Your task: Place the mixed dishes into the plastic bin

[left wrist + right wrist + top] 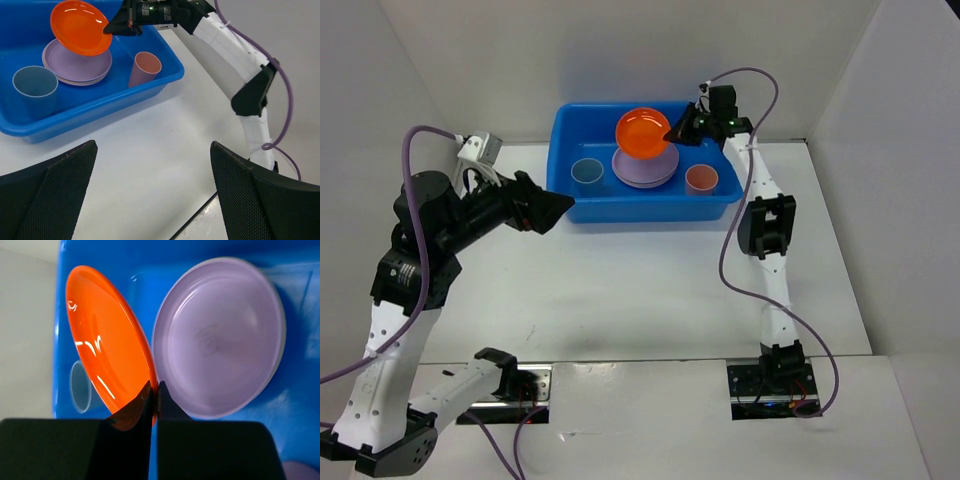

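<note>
Under the lavender plate (82,67) more rims show in the left wrist view, but how many plates are stacked there, and in what colours, cannot be made out. From above, the orange plate (642,131) covers the stack's 12 o'clock edge. In the right wrist view it hides most of the light-blue cup (79,390).

The bin (582,208) sits at 12 o'clock on the tabletop (640,290). The stack is at its middle, with the light-blue cup at 9 o'clock of it and the salmon cup (701,179) at 3 o'clock.

The right arm reaches long to the bin's far-right corner. Its end effector (672,133) is pinched on the orange plate's rim and holds the plate tilted above the stack. The left arm is folded, forearm pointing to 3 o'clock. Its end effector (560,205) is spread wide with nothing between, just beside the bin's near-left corner.
</note>
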Controlling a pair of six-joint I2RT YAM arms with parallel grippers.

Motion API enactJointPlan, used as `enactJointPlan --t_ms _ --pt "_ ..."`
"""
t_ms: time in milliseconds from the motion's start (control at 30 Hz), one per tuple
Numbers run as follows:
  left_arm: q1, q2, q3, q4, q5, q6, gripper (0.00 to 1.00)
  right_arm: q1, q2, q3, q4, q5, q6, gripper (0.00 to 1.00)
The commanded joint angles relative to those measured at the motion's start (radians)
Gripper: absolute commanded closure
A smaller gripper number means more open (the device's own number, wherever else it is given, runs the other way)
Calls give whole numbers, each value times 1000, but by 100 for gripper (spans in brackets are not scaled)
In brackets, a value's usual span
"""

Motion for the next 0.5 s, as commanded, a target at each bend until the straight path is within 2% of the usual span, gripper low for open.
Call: enactJointPlan --t_ms 0,33,67,100,133,200,233,267,467 --pt "-3 11 3 61 12 4 0 15 176 292 -209 63 -46 100" --pt "-3 11 3 61 12 4 0 24 247 563 -340 78 -58 100" --pt "-3 11 3 61 12 14 0 24 334 651 -352 78 -43 100" --pt "-3 22 3 61 12 14 0 24 295 555 -313 8 -31 100" --pt "-3 22 3 61 12 14 0 15 304 534 -294 23 -22 100" --pt "-3 31 15 52 12 26 0 15 361 654 -352 69 -22 100" --pt "-3 31 15 52 12 26 0 15 361 605 -342 54 -22 100" --pt "-3 31 15 52 3 26 0 15 396 667 -363 63 -22 98" --pt "6 31 15 52 3 35 0 15 422 667 -374 52 -22 91"
